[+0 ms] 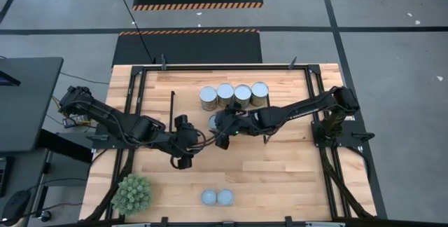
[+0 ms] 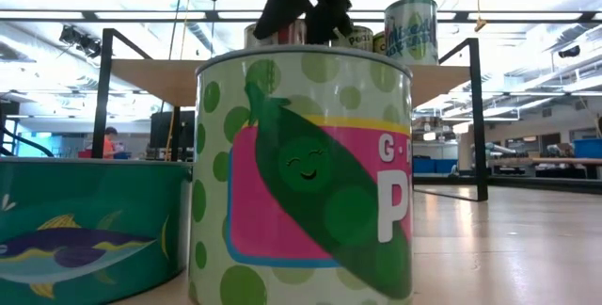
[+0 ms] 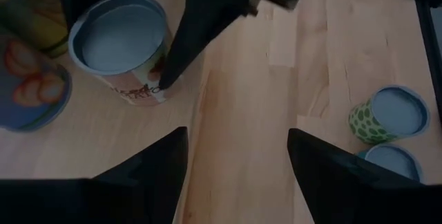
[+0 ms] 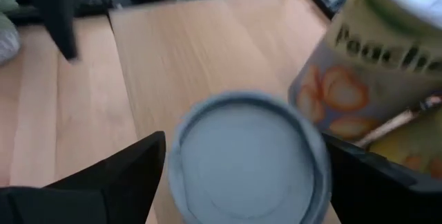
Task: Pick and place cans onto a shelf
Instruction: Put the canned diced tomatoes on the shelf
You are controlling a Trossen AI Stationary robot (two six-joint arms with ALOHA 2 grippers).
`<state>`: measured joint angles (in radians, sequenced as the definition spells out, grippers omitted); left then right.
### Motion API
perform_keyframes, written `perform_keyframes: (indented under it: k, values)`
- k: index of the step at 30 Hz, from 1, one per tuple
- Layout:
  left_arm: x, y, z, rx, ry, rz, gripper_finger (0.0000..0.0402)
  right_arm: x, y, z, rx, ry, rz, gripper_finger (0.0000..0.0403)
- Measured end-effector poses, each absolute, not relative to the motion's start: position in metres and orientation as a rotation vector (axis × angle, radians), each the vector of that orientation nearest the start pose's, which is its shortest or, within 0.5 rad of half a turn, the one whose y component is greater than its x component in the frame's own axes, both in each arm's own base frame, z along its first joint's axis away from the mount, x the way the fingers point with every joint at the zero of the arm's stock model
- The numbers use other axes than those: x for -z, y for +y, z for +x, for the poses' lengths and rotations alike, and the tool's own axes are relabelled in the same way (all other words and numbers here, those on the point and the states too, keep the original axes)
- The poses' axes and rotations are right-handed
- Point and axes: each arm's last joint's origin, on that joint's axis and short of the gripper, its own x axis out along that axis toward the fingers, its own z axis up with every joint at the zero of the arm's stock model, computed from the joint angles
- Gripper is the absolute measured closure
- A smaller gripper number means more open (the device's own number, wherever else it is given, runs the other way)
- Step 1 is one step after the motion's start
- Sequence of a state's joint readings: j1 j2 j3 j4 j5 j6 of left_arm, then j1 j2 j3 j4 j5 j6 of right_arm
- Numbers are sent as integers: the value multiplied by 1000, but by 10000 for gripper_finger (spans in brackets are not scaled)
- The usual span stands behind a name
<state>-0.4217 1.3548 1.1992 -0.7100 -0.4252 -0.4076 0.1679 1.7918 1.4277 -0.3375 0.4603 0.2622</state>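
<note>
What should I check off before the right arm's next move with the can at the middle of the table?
1. Right gripper straddles the blue-topped can: ok.
2. Fingers closed on it: cannot tell.
3. Left gripper open and away from that can: ok.
4. Four silver-topped cans in a row on the shelf: ok.
5. Two cans wait at the table's near edge: ok.
6. Free spot on the shelf: cannot tell.
</note>
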Motion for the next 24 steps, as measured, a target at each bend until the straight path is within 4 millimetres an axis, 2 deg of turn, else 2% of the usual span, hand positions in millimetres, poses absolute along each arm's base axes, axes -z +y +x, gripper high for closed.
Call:
perform_keyframes:
  k: [14, 18, 24]
  values:
    - [-310, -87, 264, -255, 754, -74, 148, -319, 59, 393, 351, 664, -32, 40]
    - [-300, -89, 274, -263, 772, -65, 148, -332, 68, 386, 336, 714, -43, 40]
    - [-274, -94, 295, -319, 811, 18, 148, -343, 89, 367, 326, 827, -23, 45]
